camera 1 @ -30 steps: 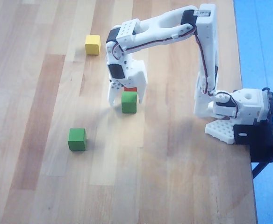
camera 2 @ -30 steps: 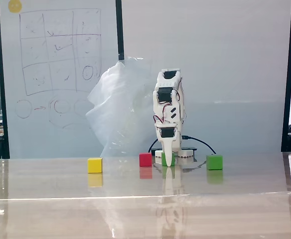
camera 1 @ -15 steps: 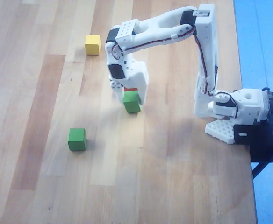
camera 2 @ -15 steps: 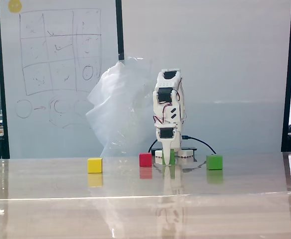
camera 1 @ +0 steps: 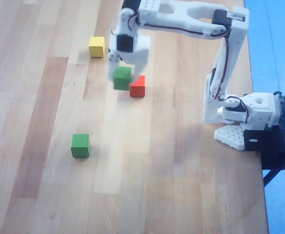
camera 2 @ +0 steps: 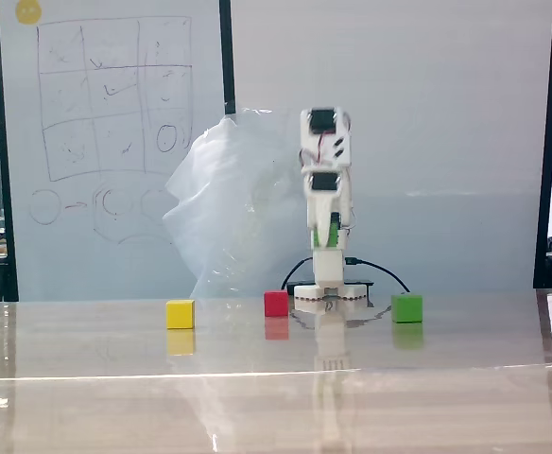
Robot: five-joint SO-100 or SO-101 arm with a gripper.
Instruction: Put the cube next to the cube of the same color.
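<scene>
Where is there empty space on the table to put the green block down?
Bare wood lies all around the lone green cube, and between it and the arm's base. It is crowded near the red cube, where the end effector holds the other green cube. The yellow cube sits nearby.

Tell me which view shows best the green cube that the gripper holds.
The overhead view: the held green cube shows almost whole between the fingers of the gripper, beside the red cube. In the fixed view the arm is end-on, and only a green sliver shows at the gripper.
</scene>
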